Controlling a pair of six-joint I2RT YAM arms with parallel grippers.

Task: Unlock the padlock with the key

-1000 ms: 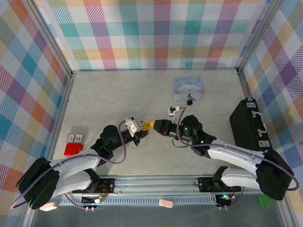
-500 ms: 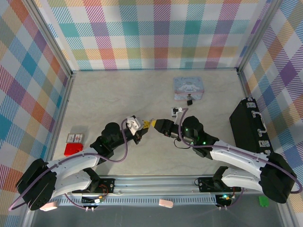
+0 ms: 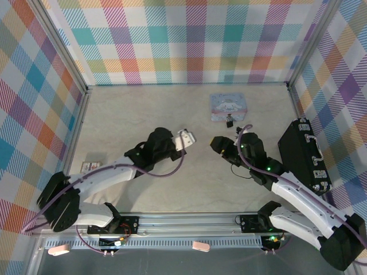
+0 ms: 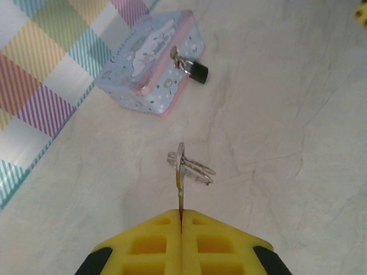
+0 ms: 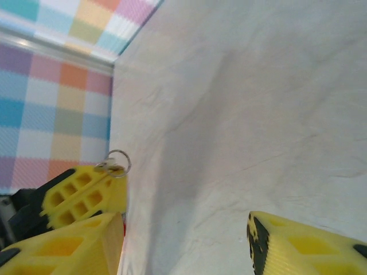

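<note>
Near centre, left end effector (image 4: 181,215) outstretched gripping key (image 4: 180,182), right end effector (image 5: 182,224) agape

left arm (image 3: 106,176), right arm (image 3: 304,200): white shells, black joints | cables (image 3: 172,169): purple, looped | jaws: yellow gridded pads (image 4: 143,247), black edges

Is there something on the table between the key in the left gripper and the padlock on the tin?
Nothing visible. In the left wrist view, the key, pinched in the left gripper, points toward the padlock at the blue tin, with bare table between. The open right gripper sits beside that line.
</note>
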